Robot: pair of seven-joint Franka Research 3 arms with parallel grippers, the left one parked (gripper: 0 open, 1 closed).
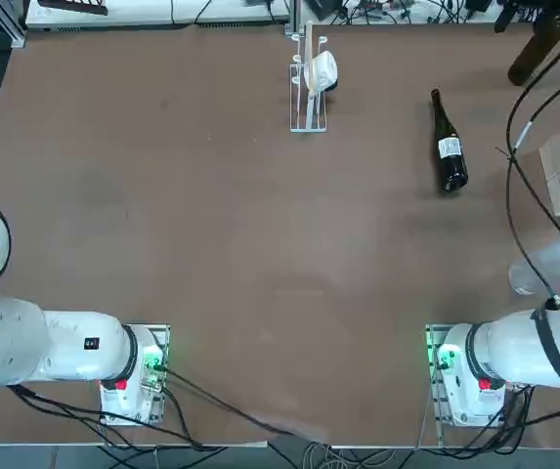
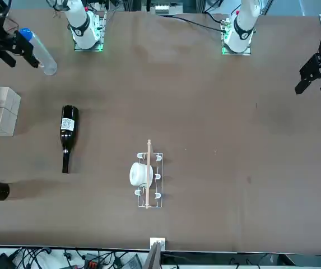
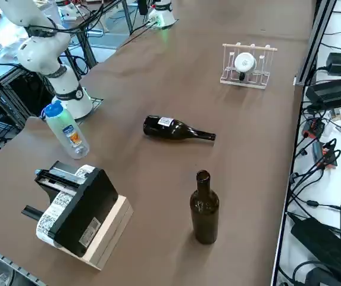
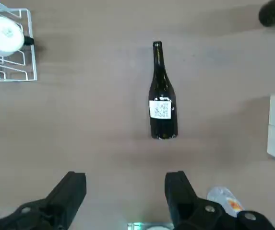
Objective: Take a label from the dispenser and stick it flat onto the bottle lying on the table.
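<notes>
Off the dark bottle's point(image 4: 163, 127) base end, the right gripper point(image 4: 125, 178) hangs spread, empty; the neck points away from it.

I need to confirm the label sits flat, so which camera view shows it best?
The right wrist view: the label faces it, dark print visible, on the bottle's body. The top and front views show it smaller; the right side view shows it at a slant.

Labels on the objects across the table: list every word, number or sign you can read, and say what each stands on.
Dark bottle: white label, code-like print, unreadable.
Black dispenser: printed label strip and side label, too small.
Clear bottle: orange-and-blue label, unreadable.
</notes>
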